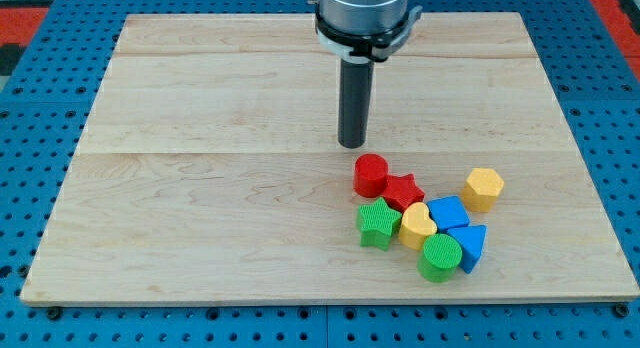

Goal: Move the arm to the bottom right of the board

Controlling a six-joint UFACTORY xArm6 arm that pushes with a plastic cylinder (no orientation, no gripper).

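Rod, dark and straight, hangs from a silver collar; my tip (352, 145) rests near the board's centre, just behind the red cylinder (370, 174), touching nothing. Eight blocks cluster toward the bottom right corner: two red, two green, two yellow, two blue. Pale wooden board (200, 208) lies on blue perforated table (30, 118).

Open wooden tabletop (200, 188) across the view's left, top and far right. Blocked toward the view's bottom right by a touching cluster: red cylinder (370, 174), red star (404, 192), green star (378, 223), yellow heart (417, 226), blue cube (448, 213), green cylinder (440, 257), blue triangle (470, 246). Narrow gap before the yellow hexagon (483, 188).
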